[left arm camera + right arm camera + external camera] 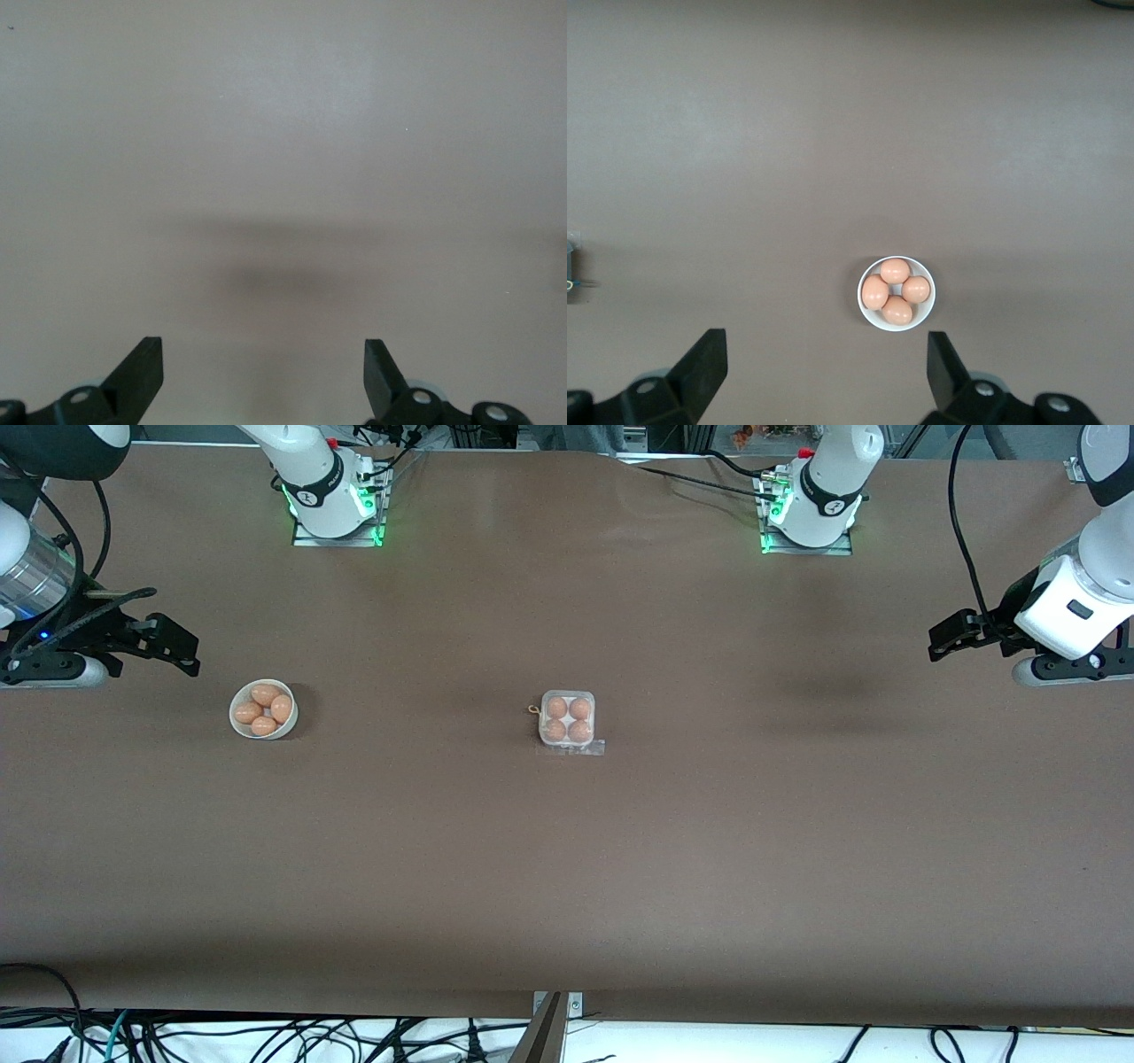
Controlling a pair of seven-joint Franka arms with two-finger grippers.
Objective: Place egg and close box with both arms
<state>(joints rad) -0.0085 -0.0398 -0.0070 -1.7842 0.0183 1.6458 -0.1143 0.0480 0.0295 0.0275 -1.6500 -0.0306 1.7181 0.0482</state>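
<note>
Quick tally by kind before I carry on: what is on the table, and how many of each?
Eggs in the bowl: 4
Eggs in the box: 4
Bowl: 1
Box: 1
Total: 10 things, 8 of them eggs

The left gripper and right gripper both hang open over bare table.
</note>
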